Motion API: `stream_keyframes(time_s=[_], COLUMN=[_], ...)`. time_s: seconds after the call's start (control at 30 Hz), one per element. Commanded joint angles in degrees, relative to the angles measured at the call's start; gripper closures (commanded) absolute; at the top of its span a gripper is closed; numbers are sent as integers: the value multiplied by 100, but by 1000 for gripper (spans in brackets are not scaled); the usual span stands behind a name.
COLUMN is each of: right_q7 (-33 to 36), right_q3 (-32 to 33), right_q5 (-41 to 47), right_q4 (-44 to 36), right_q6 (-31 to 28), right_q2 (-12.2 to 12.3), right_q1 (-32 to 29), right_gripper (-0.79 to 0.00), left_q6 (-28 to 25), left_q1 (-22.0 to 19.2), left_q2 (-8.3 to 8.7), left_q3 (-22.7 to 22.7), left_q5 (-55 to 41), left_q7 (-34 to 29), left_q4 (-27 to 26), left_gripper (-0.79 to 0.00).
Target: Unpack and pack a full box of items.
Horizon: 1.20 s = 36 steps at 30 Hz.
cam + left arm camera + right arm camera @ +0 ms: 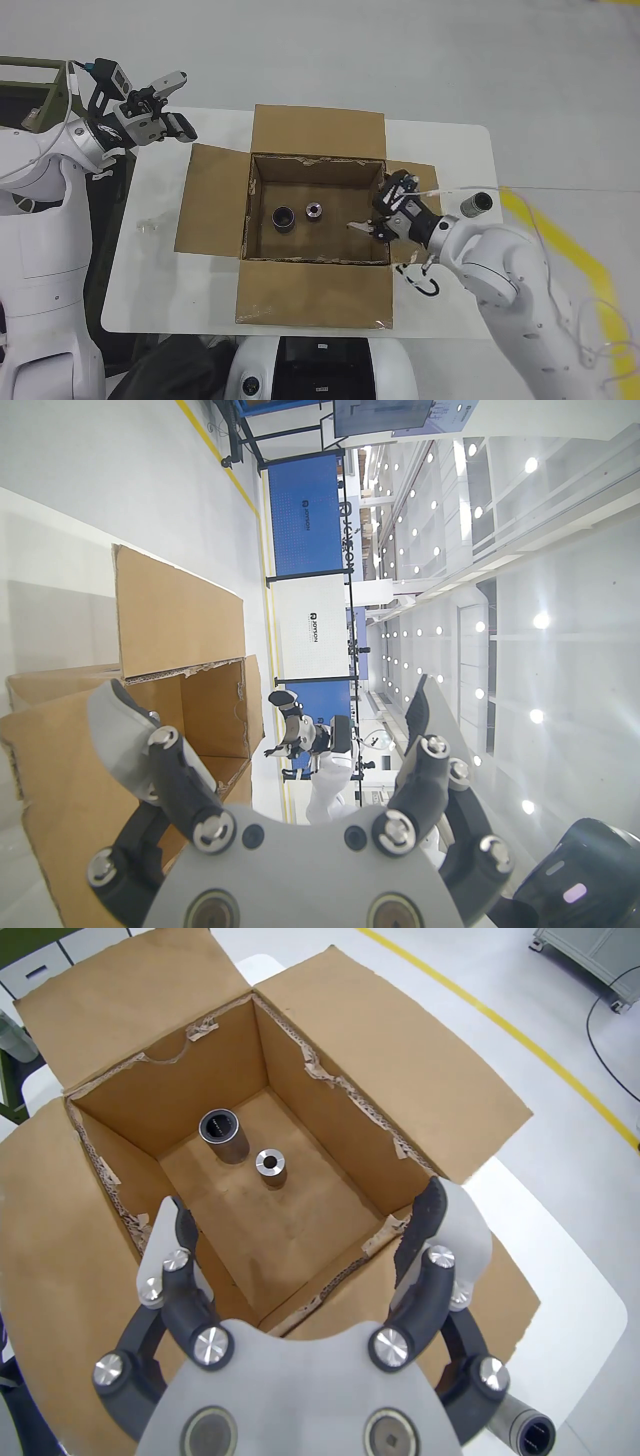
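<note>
Top view: box open on bench, flaps out.
Inside: large cylinder, small cylinder, upright.
Right claw: released, empty, over box's right rim.
Left claw: released, empty, at bench's far-left corner.

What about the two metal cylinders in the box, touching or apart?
Apart. In the right wrist view, bare floor of the box shows between the larger dark cylinder and the smaller silver cylinder; the top view shows the same gap.
</note>
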Motion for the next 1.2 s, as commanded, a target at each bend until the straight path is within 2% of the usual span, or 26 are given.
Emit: stream_keyframes(time_s=[0.0,0.6,0.7,0.87,1.03,1.17], right_q7=[109,155,-12,251,595,621], right_q3=[-171,-263,-297,-784,-1456,-1851], right_q5=[10,32,39,156,530,722], right_q4=[50,88,160,623,1332,1846], right_q6=[13,44,-37,-411,-482,-428], right_q2=[-20,-35,-39,-125,-310,-448], right_q1=[119,203,228,935,1831,2289], right_gripper=[-785,-785,-785,-785,-785,-785], left_q6=[0,0,0,0,0,0], left_q1=[0,0,0,0,0,0], left_q2=[0,0,0,0,0,0], left_q3=[0,0,0,0,0,0], left_q5=[0,0,0,0,0,0], left_q7=[0,0,0,0,0,0], left_q4=[0,0,0,0,0,0], left_gripper=[-785,-785,-785,-785,-785,-785])
